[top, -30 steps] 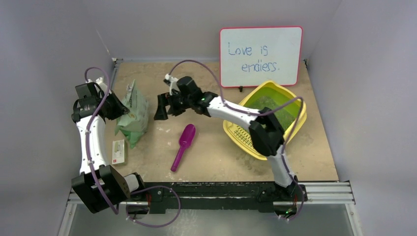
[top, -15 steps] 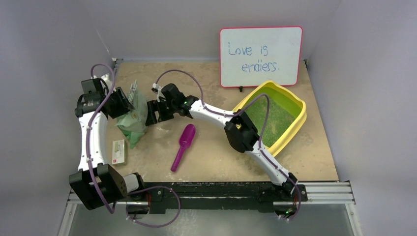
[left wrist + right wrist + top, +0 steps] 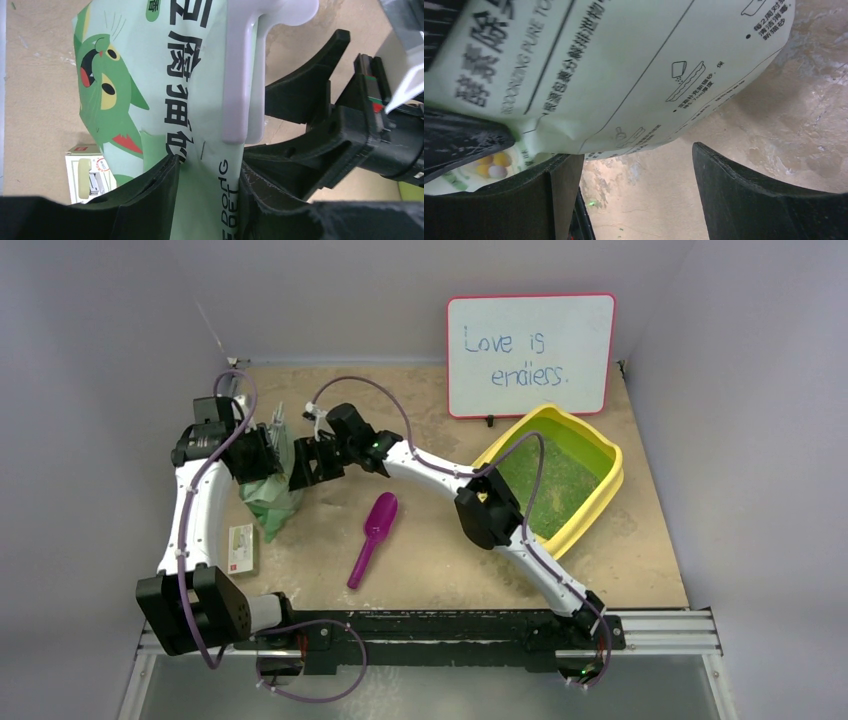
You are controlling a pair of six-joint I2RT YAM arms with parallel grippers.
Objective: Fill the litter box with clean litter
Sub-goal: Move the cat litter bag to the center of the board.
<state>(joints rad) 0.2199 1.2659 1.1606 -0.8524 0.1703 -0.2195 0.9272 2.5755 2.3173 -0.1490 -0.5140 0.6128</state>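
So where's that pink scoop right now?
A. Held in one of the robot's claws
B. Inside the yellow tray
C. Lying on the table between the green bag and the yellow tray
C: the pink scoop lies flat on the table, in the gap between the green bag and the yellow tray, with nothing holding it.

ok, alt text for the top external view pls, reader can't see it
Two robot arms meet at a pale green bag standing at the left of the table, with the left pincer and right pincer on either side of its top. A magenta scoop lies mid-table. At right, a yellow litter box holds green litter near a red-framed whiteboard.
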